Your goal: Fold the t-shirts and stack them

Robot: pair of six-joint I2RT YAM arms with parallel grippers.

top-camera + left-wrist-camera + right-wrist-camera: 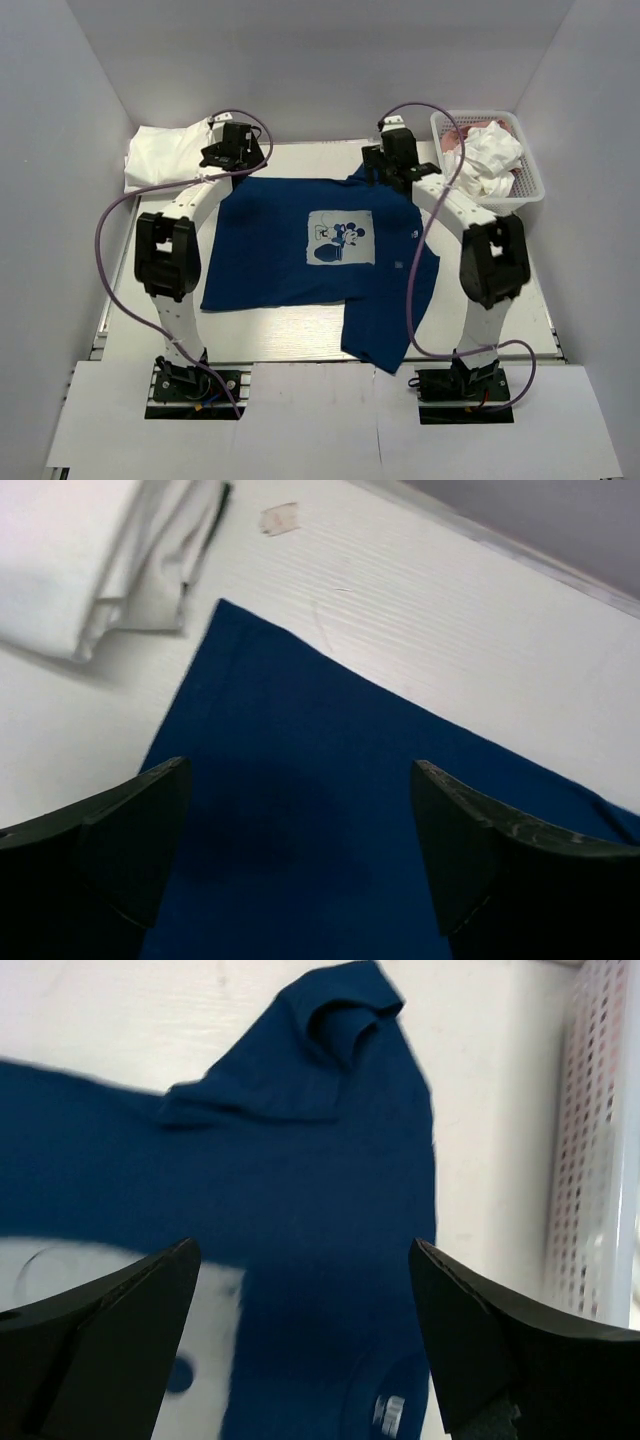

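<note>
So, my left gripper [300, 768]: jaws spread wide, pinching nothing, hovering over the far left corner of the navy t-shirt [300, 250].
My right gripper [303, 1245]: spread just as wide and empty, above the shirt's bunched far right end.
Navy t-shirt: flat on the surface [280, 348], print up, one flap trailing near right; not yet folded, I judge.
Done: one white t-shirt [165, 155] lies folded at far left.
To do: white and pink t-shirts [490, 160] heaped in the basket [532, 192] at far right.
Next, as I judge: fold the navy one, then stack it on the white.
</note>
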